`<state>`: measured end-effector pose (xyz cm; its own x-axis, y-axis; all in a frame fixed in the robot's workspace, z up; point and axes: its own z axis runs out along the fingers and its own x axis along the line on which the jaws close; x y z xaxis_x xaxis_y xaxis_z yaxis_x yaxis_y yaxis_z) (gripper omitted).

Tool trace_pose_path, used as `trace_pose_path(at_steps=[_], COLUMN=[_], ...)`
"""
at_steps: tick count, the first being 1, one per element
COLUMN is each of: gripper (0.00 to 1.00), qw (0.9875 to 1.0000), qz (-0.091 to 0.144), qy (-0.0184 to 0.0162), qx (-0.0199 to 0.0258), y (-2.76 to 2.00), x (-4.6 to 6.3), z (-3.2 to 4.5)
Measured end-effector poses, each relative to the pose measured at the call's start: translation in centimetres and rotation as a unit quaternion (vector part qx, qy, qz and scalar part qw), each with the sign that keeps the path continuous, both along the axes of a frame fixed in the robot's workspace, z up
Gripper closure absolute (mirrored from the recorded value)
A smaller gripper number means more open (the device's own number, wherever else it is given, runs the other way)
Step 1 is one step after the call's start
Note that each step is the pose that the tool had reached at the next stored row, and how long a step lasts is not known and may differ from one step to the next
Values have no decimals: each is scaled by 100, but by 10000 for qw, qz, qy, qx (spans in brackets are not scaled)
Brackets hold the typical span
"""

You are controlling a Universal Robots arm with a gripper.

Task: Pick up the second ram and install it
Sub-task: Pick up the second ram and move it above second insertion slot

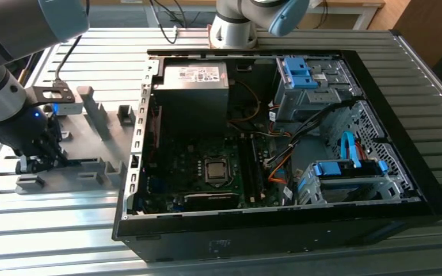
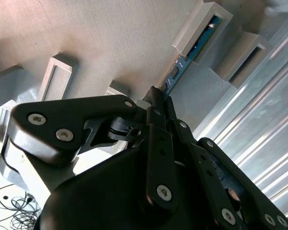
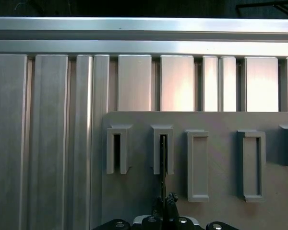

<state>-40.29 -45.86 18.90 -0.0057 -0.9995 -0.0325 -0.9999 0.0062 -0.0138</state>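
1. Gripping looks to be the step in hand. The claw (image 1: 43, 156) is down at the grey fixture plate (image 1: 90, 168). That plate lies on the ribbed counter (image 1: 298, 40) near its edge on the exterior view's left, just beside the open computer case (image 1: 282, 233).
2. In both wrist views the second ram (image 3: 162, 167) (image 2: 181, 63) stands on its thin edge over the fixture plate. One end sits inside a raised slot holder (image 3: 169, 143), and the other runs straight into the claw (image 3: 166, 205).
3. The claw's fingers (image 2: 156, 143) are drawn almost together with the thin board pinched between them. They seem to have hold of it, though the contact itself is hidden behind the linkage, so that is likely rather than certain.
4. Done well, this grasp presses on the board's flat faces and sits square to it, so the stick keeps in line with its holder.
5. The holder's walls hug the board on both sides. Any pull should follow the slot without twist or sideways drag, or the ram could bind or flex.
6. A neighbouring holder (image 3: 109, 151) stands just beside, so the fingers have little room there.
7. The motherboard (image 1: 205, 167) lies inside the case, well apart from the ram.
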Motion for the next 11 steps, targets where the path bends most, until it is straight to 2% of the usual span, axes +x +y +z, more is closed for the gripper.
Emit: trace_pose_path(at_steps=[11], gripper=[86], qw=[10000], qz=[0], qy=[0], qx=[0], y=[0], x=[0], z=[-1])
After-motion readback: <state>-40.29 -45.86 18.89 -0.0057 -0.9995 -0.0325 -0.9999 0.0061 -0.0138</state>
